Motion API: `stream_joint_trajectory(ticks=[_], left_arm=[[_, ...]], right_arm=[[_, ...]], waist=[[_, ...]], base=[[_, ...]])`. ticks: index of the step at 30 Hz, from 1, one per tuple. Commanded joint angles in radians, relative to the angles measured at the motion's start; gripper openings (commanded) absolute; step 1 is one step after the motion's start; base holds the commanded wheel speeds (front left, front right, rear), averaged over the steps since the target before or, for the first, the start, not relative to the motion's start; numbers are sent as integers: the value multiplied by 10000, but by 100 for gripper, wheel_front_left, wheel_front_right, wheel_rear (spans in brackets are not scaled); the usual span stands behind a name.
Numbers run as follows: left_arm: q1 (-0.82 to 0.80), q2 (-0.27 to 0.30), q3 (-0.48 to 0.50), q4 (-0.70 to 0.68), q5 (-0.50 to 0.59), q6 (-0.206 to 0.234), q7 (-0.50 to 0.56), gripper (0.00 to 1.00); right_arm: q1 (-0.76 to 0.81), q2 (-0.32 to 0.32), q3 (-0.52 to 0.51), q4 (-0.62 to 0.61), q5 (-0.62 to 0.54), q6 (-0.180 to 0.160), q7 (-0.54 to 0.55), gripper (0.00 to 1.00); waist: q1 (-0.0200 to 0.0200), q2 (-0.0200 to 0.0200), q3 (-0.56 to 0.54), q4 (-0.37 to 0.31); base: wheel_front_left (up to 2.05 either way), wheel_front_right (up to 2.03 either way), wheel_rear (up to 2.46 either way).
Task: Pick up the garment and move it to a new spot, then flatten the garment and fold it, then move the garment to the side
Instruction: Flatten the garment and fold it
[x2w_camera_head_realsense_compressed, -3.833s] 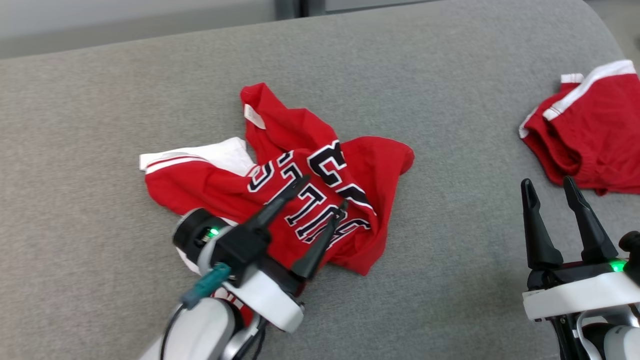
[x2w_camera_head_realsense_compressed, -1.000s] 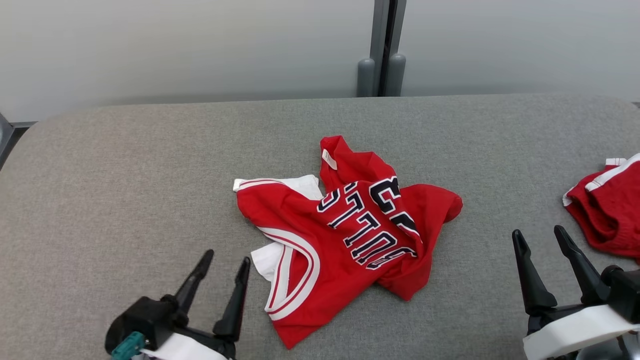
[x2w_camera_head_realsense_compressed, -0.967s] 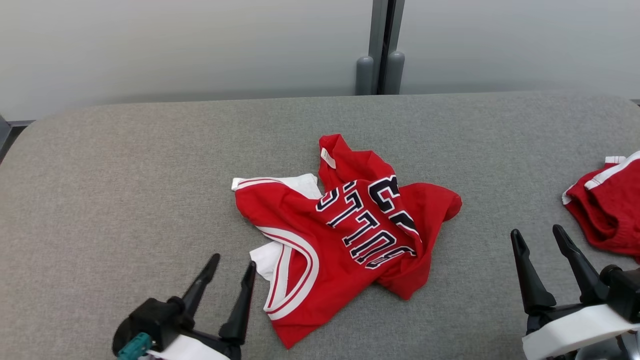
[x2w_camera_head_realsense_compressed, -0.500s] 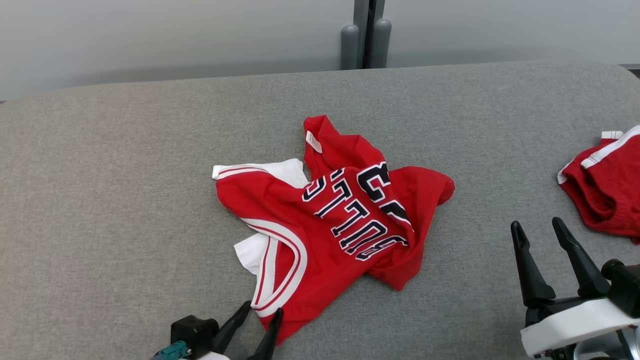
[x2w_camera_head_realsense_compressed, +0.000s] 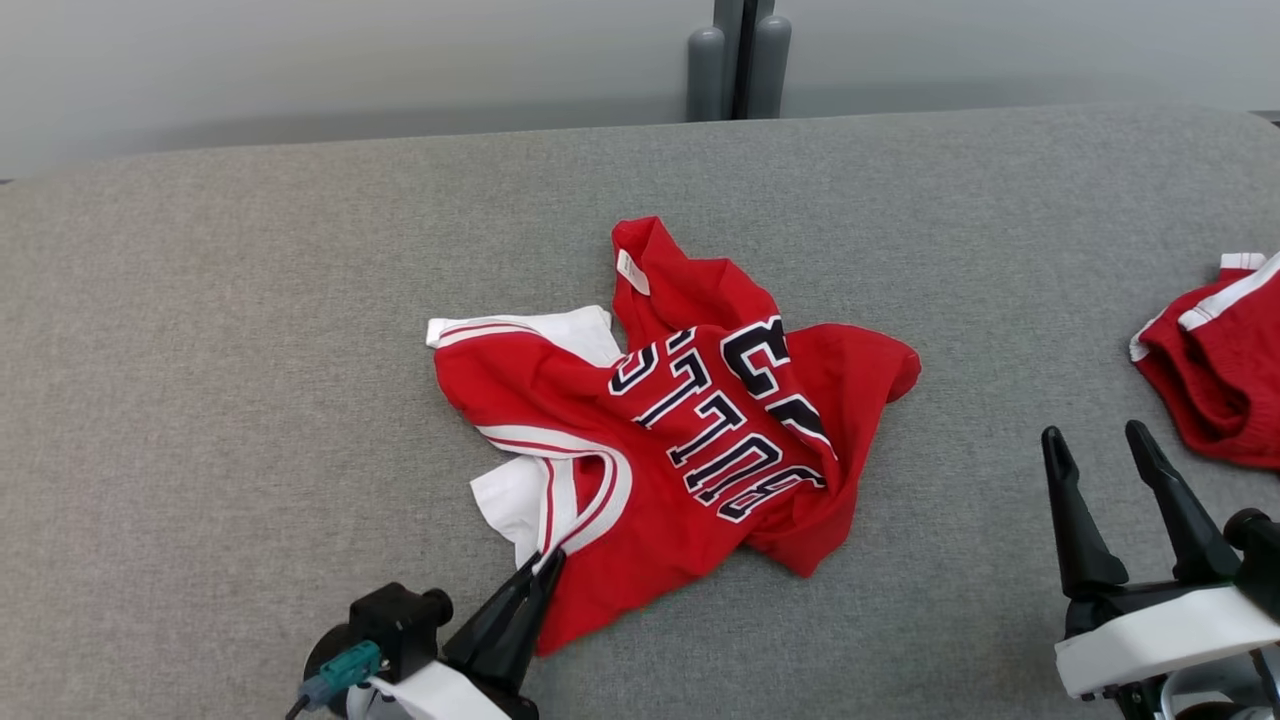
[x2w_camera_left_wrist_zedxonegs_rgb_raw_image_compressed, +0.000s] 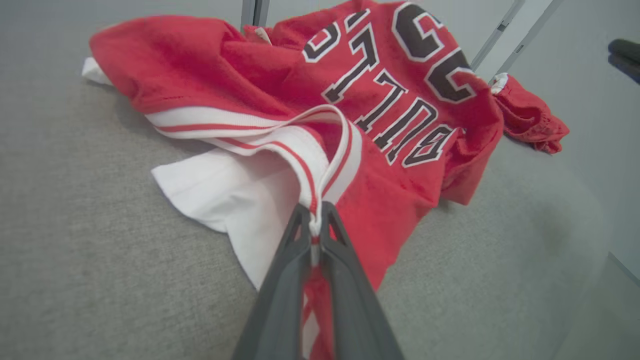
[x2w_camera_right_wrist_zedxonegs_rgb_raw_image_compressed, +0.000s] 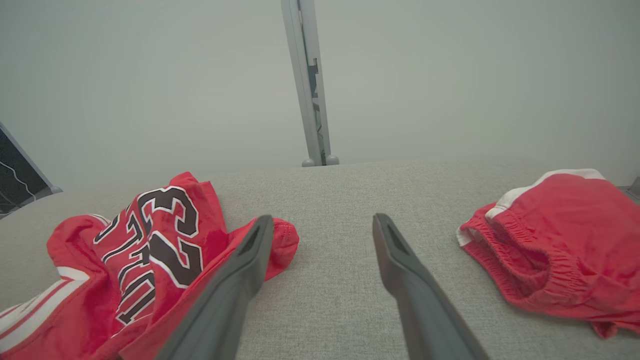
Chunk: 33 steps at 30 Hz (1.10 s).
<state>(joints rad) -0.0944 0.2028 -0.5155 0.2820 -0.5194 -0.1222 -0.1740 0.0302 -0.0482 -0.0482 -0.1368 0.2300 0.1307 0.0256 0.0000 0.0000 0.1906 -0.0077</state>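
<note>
The garment (x2w_camera_head_realsense_compressed: 690, 440) is a red jersey with white trim and dark lettering, lying crumpled in the middle of the grey padded surface (x2w_camera_head_realsense_compressed: 200, 350). My left gripper (x2w_camera_head_realsense_compressed: 545, 562) is shut on the garment's white-and-red trimmed edge at its near corner. In the left wrist view the two fingers pinch that trim (x2w_camera_left_wrist_zedxonegs_rgb_raw_image_compressed: 314, 225), which is pulled into a narrow loop. My right gripper (x2w_camera_head_realsense_compressed: 1095, 445) stands open at the lower right, away from the garment, with nothing between its fingers. The right wrist view has the garment (x2w_camera_right_wrist_zedxonegs_rgb_raw_image_compressed: 150, 240) to the left of the spread fingers.
A second piece of red clothing with white trim (x2w_camera_head_realsense_compressed: 1215, 370) lies at the right edge of the surface, also at the right in the right wrist view (x2w_camera_right_wrist_zedxonegs_rgb_raw_image_compressed: 555, 245). A grey post (x2w_camera_head_realsense_compressed: 738, 55) and a pale wall stand behind the surface's far edge.
My left gripper moved in to the garment's near corner and shut on the trimmed edge, drawing the armhole loop narrower. The head camera tilted slightly. The right gripper stayed open.
</note>
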Motion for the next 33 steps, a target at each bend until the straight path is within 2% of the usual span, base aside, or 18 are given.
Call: stream_joint_trajectory(ticks=[1, 6, 13, 18, 22, 26, 33], left_arm=[[-188, 59, -3, -230, 76, -55, -19, 0], [-75, 283, -52, -2100, -41, 21, 358, 0], [-13, 752, 95, -4883, 27, 410, 1169, 0], [-754, 810, 462, -5695, 128, 596, 1317, 0], [-1454, 833, 989, -5273, 234, 888, 1285, 0], [-2010, 830, 1676, -3931, -112, 1055, 1093, 0], [-3148, 826, 2389, -609, -705, 647, 479, 0]], right_arm=[[-63, -48, -25, 22, -2, 3, -79, 100], [-72, -50, -133, 70, -12, 3, -121, 100], [16, -50, -188, 175, 155, 3, -276, 100], [-144, -48, -174, 240, 131, 3, -310, 100], [-340, -48, -21, 314, 218, 3, -409, 100], [-606, -50, 134, 450, 317, 3, -593, 100], [-980, -50, 248, 663, 297, 3, -792, 100]], waist=[[0, 0, -10, 36], [0, 0, -139, 133], [0, 0, -259, 175], [0, 0, -80, 156], [0, 0, 175, -39], [0, 0, 547, -381], [0, 0, 1245, -886]], base=[[0, 0, 0], [0, 0, 0], [0, 0, 0], [0, 0, 0], [0, 0, 0], [0, 0, 0], [0, 0, 0]])
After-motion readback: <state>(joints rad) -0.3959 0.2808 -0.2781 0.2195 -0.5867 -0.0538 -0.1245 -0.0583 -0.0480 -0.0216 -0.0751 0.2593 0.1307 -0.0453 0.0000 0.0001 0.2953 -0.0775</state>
